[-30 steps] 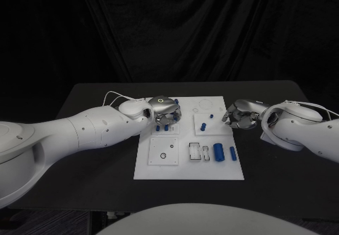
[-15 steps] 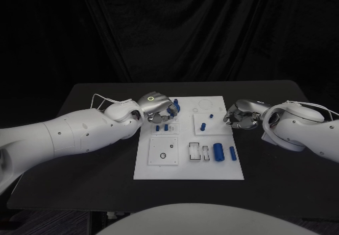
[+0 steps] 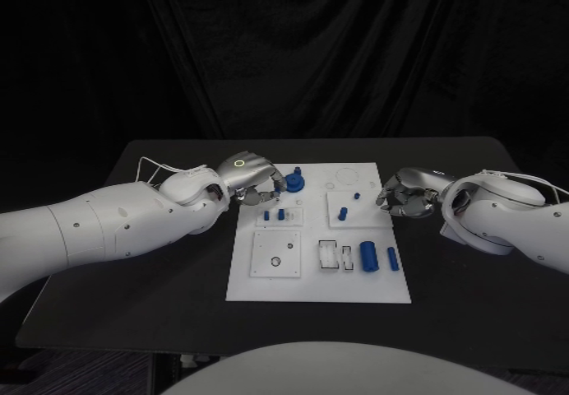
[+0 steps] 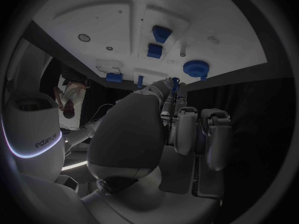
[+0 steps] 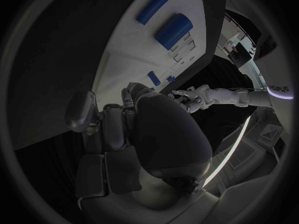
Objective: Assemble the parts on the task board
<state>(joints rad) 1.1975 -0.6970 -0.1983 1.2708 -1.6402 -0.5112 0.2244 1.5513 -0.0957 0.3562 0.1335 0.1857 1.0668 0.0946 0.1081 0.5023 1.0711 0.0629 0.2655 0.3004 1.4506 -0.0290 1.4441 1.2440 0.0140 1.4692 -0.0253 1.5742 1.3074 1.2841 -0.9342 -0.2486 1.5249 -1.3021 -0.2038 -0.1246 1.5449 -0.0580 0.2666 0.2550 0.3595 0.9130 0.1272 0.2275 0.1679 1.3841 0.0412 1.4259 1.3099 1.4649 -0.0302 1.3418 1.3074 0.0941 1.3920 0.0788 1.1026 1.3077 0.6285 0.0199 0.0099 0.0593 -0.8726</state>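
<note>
The left hand (image 3: 249, 176) hovers at the task board's (image 3: 318, 280) far left corner, fingers (image 4: 176, 87) apparently pinching a small blue part (image 4: 175, 80). The right hand (image 3: 405, 196) is curled closed beside the board's right edge.

Lab: black table (image 3: 474, 271), dark curtain backdrop (image 3: 356, 66).
</note>
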